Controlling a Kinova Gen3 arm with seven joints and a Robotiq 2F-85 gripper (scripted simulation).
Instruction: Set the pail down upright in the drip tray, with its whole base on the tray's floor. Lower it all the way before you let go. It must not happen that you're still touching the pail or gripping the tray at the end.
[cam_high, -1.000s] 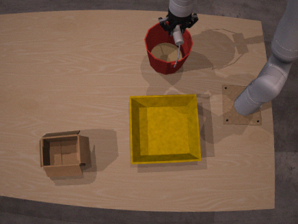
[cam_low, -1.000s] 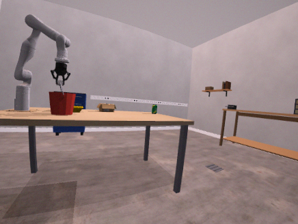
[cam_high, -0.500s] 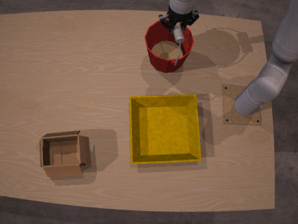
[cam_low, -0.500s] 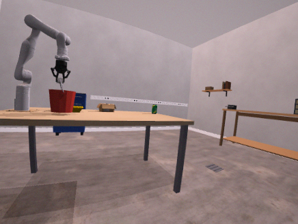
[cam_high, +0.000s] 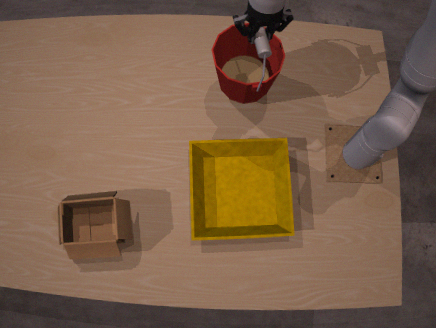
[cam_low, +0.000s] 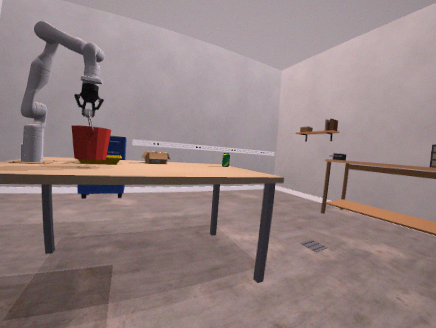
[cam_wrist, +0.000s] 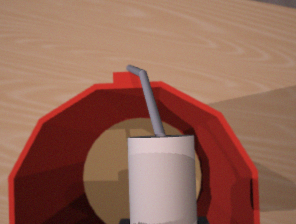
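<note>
The red pail (cam_high: 248, 64) hangs upright under my gripper (cam_high: 262, 25) near the table's far edge, low over the wood. My gripper is shut on the white grip (cam_high: 262, 46) of the pail's wire handle. The wrist view looks down past that grip (cam_wrist: 160, 175) into the open pail (cam_wrist: 55, 165), and the fingers are hidden there. The yellow drip tray (cam_high: 241, 188) lies empty nearer the front, apart from the pail. In the side view, the pail (cam_low: 91, 142) stands in front of the tray (cam_low: 102, 161), so I cannot tell whether its base touches the table.
An open cardboard box (cam_high: 94, 227) sits at the front left of the table. The arm's base (cam_high: 367, 145) stands on a mounting plate to the right of the tray. A green can (cam_low: 226, 159) stands on the table, and a blue cabinet (cam_low: 107, 150) shows beyond it.
</note>
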